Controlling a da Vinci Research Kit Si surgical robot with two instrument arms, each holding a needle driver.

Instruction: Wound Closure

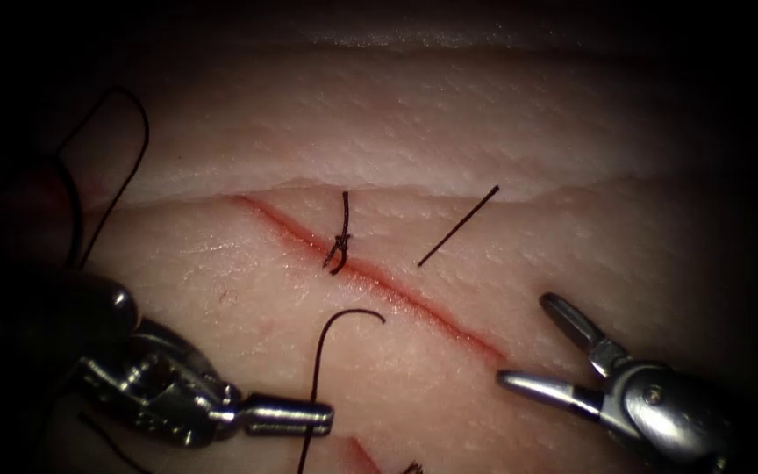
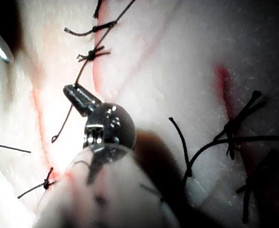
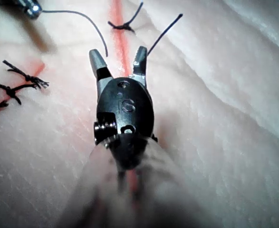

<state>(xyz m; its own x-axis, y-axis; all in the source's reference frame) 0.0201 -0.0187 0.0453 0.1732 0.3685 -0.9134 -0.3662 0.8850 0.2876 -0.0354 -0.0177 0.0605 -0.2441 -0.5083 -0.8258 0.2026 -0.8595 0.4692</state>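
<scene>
The tissue [image 1: 449,132] lies pale under the light, with the cut [image 1: 370,276] running as a red line from upper left down to lower right in the endoscope view. One tied stitch [image 1: 340,241] sits across the cut near its upper end, its short tails standing up. Just to the right of the cut, a straight short tail of thread [image 1: 458,226] comes out of the tissue.

The left tool [image 1: 309,415] comes in from the lower left, on the left side of the cut. Its fingers are closed on the thread [image 1: 319,351], which rises from the tip, curls over in a hook towards the cut and also trails down past the tool. More thread loops in the dark at the far left [image 1: 125,149]. I cannot make out the needle anywhere; it may be hidden in the shadow.

The right tool [image 1: 528,342] rests at the lower right, beside the lower end of the cut. Its fingers [image 3: 97,64] are spread wide and hold nothing, poised just above the tissue, with the red line between them in the right wrist view.
</scene>
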